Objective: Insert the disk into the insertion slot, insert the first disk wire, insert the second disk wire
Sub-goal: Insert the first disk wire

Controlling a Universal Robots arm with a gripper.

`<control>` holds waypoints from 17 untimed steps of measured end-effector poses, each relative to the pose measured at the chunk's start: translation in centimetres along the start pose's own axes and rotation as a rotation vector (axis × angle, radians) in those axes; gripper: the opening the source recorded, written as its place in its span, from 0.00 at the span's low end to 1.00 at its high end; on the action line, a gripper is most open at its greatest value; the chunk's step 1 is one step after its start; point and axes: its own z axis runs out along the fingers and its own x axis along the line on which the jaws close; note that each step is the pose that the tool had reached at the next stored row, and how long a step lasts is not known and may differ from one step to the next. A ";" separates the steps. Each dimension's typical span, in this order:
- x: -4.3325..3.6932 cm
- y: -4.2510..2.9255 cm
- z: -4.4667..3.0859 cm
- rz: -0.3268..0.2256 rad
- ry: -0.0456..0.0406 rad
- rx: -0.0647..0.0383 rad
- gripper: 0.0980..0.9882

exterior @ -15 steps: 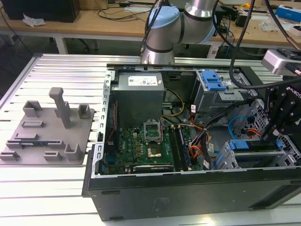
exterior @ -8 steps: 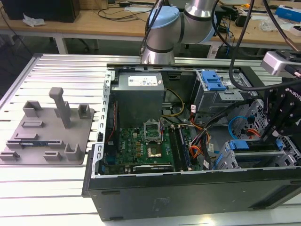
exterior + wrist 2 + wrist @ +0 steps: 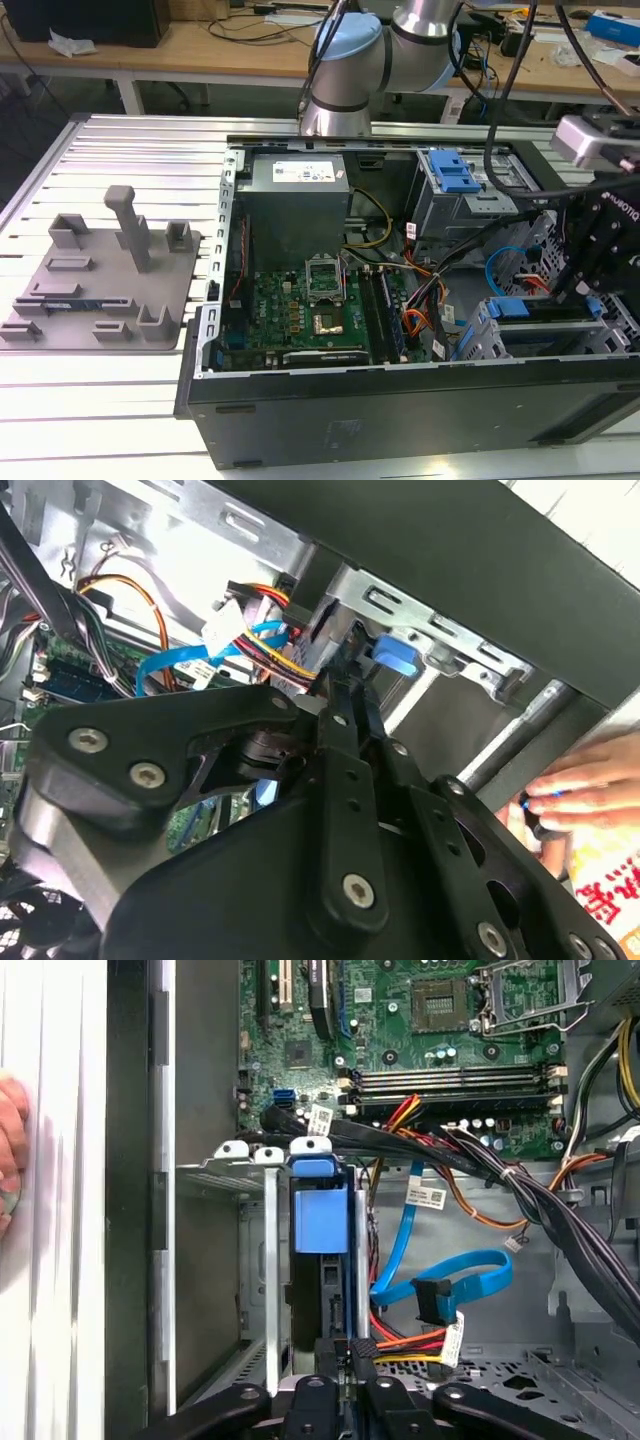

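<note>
Exterior view: a big open computer case (image 3: 400, 410) lies on the desk (image 3: 120, 400). Inside it are a grey power supply (image 3: 295, 205) at the top middle, a green motherboard (image 3: 300, 310) below that, and a metal cage with a blue latch (image 3: 455, 180) at the upper right. At the lower right is the insertion slot (image 3: 480, 345), with the disk (image 3: 505, 308) in its blue frame sitting inside.

In the first wrist view the disk (image 3: 320, 1220) stands between the slot's metal walls (image 3: 270, 1260). The gripper (image 3: 343, 1348) is at the disk's near end with its fingers close together. I cannot tell if they pinch it. A blue cable (image 3: 450, 1280) lies beside the slot.
</note>
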 end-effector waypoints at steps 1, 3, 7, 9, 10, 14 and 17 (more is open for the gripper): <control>0.03 0.04 -0.23 0.000 0.0021 0.000 0.15; 0.15 0.11 -1.23 0.000 0.0055 0.000 0.23; 0.35 0.28 -3.97 0.000 0.0074 0.000 0.23; 0.43 0.42 -6.13 0.000 0.0076 0.000 0.22; 0.44 0.47 -6.85 0.000 0.0078 0.000 0.01; 0.44 0.46 -6.86 0.001 0.0085 0.000 0.01; 0.44 0.46 -6.86 0.001 0.0090 0.000 0.01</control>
